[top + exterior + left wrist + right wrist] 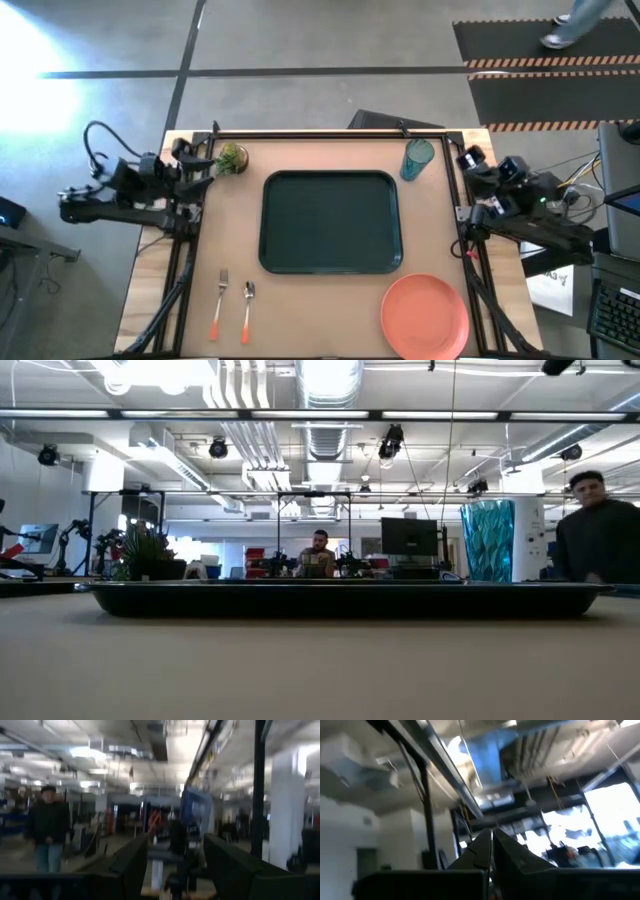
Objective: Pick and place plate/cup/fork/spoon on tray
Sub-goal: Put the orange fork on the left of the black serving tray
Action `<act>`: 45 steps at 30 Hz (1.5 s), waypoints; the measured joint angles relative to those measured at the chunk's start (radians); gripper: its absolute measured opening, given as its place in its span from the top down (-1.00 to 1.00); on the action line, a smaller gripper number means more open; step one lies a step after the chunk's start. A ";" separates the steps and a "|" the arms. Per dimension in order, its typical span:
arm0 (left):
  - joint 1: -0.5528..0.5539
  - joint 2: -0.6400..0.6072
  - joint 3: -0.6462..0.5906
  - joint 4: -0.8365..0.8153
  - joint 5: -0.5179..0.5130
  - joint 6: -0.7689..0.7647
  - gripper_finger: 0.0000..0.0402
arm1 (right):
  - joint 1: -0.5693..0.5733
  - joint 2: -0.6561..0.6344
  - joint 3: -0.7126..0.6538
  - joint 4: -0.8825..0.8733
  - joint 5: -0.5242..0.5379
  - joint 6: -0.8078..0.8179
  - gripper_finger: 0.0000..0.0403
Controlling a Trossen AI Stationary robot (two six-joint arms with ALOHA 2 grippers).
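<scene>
The dark green-black tray [330,222] lies empty at the table's middle; it also shows in the low view [340,598]. The salmon-orange plate [424,315] lies flat near the front right corner. The teal cup [417,158] stands upright beyond the tray's far right corner, and shows in the low view [487,540]. The fork [219,303] and the spoon [248,310] lie side by side at the front left, handles toward the near edge. My left gripper [175,865] is open and empty at the left edge [200,165]. My right gripper [492,852] is shut and empty at the right edge [467,157].
A small green plant [231,158] stands at the far left, close to my left gripper. A black frame runs along the table's far edge and sides. A person [600,530] stands beyond the table on the right in the low view, and another person sits farther back.
</scene>
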 joint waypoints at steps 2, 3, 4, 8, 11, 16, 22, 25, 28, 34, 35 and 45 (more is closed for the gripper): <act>0.000 0.061 0.104 -0.180 -0.004 -0.003 0.13 | 0.000 0.044 0.110 -0.172 -0.005 -0.049 0.96; 0.000 0.094 0.152 -0.263 -0.003 -0.009 0.13 | 0.000 0.070 0.161 -0.243 -0.007 -0.070 0.96; 0.000 0.124 0.189 -0.334 -0.003 -0.032 0.13 | 0.000 0.096 0.209 -0.303 -0.008 -0.086 0.96; 0.000 0.234 0.296 -0.505 0.001 -0.211 0.13 | 0.000 0.206 0.377 -0.440 -0.013 -0.122 0.96; 0.000 0.287 0.335 -0.612 0.040 -0.289 0.13 | 0.000 0.280 0.479 -0.504 -0.043 -0.176 0.96; -0.002 0.363 0.339 -0.771 0.127 -0.404 0.13 | 0.000 0.383 0.617 -0.583 -0.103 -0.228 0.96; -0.002 0.458 0.316 -1.000 0.237 -0.627 0.13 | 0.000 0.463 0.734 -0.716 -0.143 -0.271 0.96; -0.001 0.503 0.297 -1.068 0.292 -0.685 0.12 | 0.000 0.489 0.773 -0.762 -0.143 -0.277 0.96; -0.002 0.535 0.262 -1.070 0.345 -0.704 0.12 | 0.001 0.502 0.789 -0.780 -0.151 -0.288 0.96; -0.005 0.597 0.187 -1.071 0.445 -0.764 0.12 | 0.002 0.500 0.785 -0.783 -0.174 -0.288 0.96; -0.005 0.604 0.173 -1.072 0.467 -0.764 0.12 | 0.002 0.500 0.785 -0.784 -0.175 -0.287 0.96; -0.015 0.643 0.027 -1.074 0.580 -0.797 0.12 | 0.002 0.500 0.785 -0.786 -0.195 -0.287 0.96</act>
